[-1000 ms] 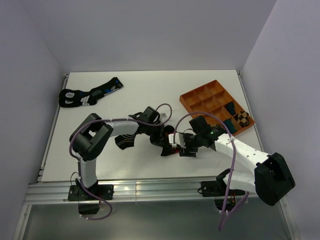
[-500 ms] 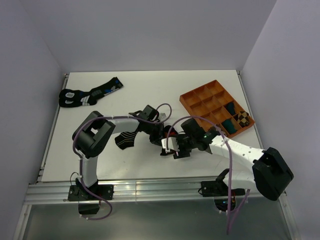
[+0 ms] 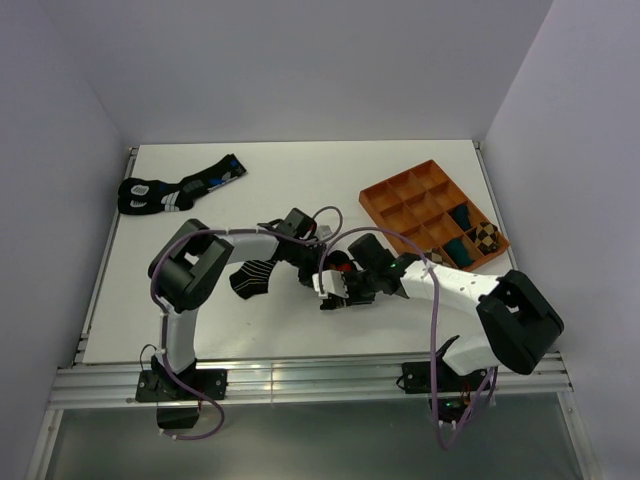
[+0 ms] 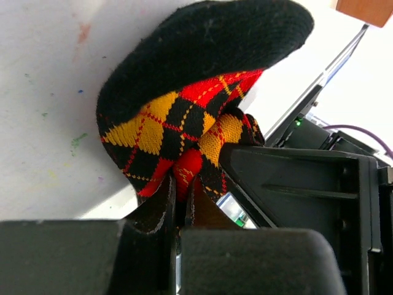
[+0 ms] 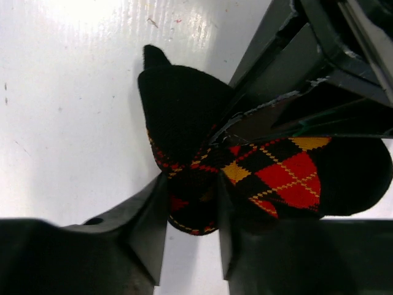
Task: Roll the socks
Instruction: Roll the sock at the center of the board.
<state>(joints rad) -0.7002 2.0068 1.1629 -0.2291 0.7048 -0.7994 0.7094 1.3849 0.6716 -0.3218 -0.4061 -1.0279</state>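
Note:
The long black sock with red and orange argyle diamonds (image 3: 343, 264) is bunched at the table's middle, between both grippers. My left gripper (image 3: 318, 268) is shut on a red fold of it in the left wrist view (image 4: 180, 187), where the sock's black toe (image 4: 202, 49) arches above. My right gripper (image 3: 338, 286) is closing on another fold of the same sock (image 5: 191, 206), its fingers (image 5: 150, 221) on both sides. The sock's diamond part (image 5: 288, 172) spreads to the right. The short black ankle sock with thin white stripes (image 3: 255, 277) lies flat left of the grippers.
An orange compartment tray (image 3: 398, 190) stands at the back right, holding dark green socks (image 3: 462, 218) and a brown-checked rolled bundle (image 3: 485, 237). Black socks with blue and white marks (image 3: 175, 190) lie at the back left. The left gripper's fingers (image 5: 307, 80) crowd the right wrist view.
My right gripper has moved left, up to the left gripper, and is now closing on the argyle sock. The left gripper has shifted slightly, still holding the sock.

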